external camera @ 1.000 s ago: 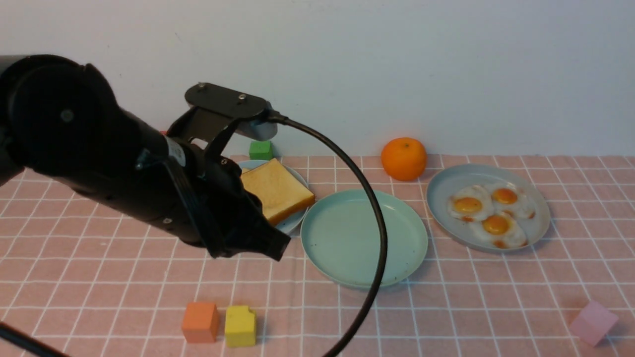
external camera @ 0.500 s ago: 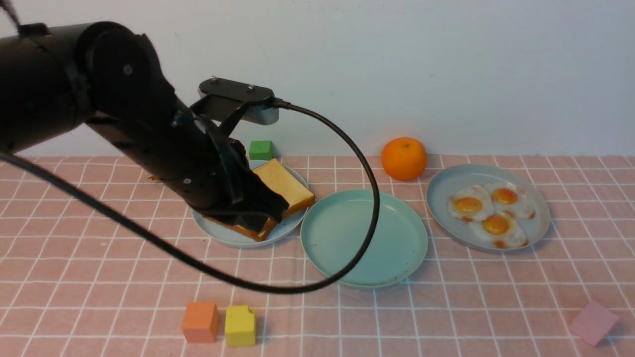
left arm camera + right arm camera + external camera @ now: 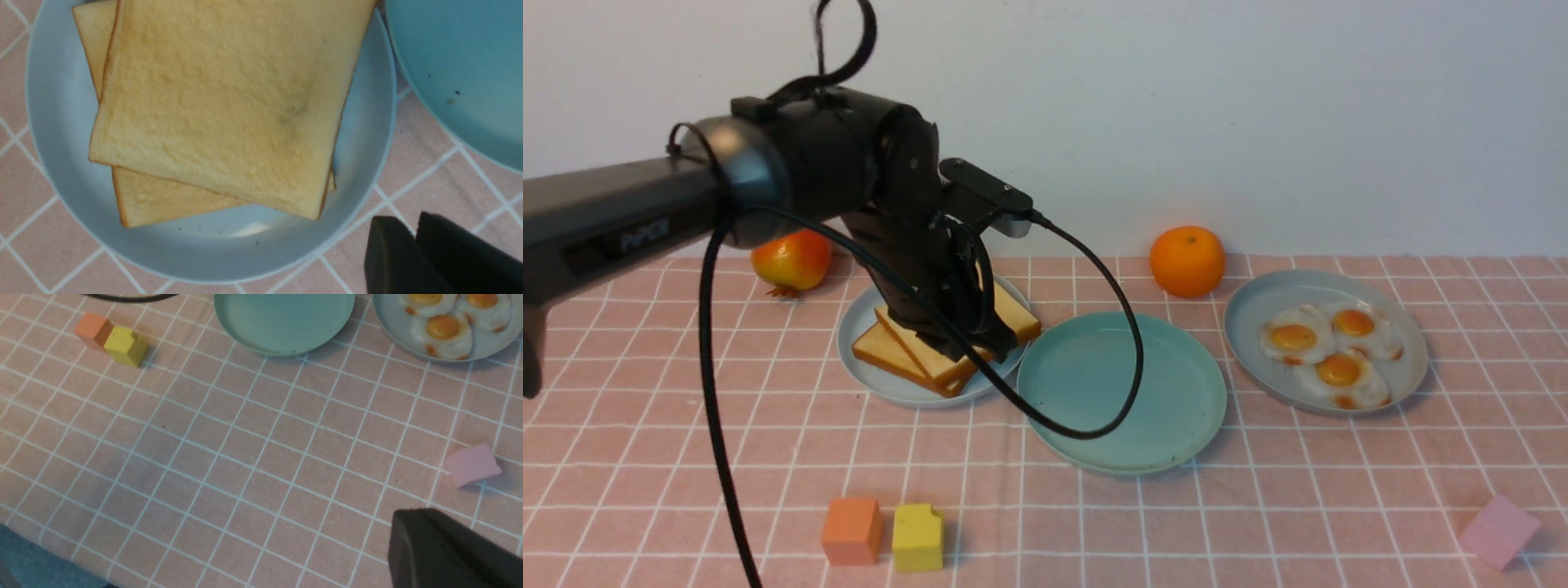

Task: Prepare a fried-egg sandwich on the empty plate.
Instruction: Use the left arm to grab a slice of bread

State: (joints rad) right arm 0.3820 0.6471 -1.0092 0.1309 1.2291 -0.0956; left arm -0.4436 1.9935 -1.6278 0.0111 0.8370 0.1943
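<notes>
Left of the empty mint-green plate [image 3: 1123, 392], on the pale-blue plate [image 3: 53, 134]: two toast slices [image 3: 220, 106] stacked askew, sandwich not yet begun.
Probably light and dry, firm at the crust yet dentable in the crumb; best pinched gently across opposite crust edges of the upper slice and lifted level. Hovering just beside the stack's corner, near the plate rim: left gripper [image 3: 410, 228], nothing held, width of its gap impossible to tell. Well apart over bare cloth [image 3: 253, 465]: right gripper [image 3: 425, 535], fingers closed together, empty. Lying on the grey-blue plate [image 3: 1409, 327]: fried eggs [image 3: 1327, 351], likely floppy and slick.
</notes>
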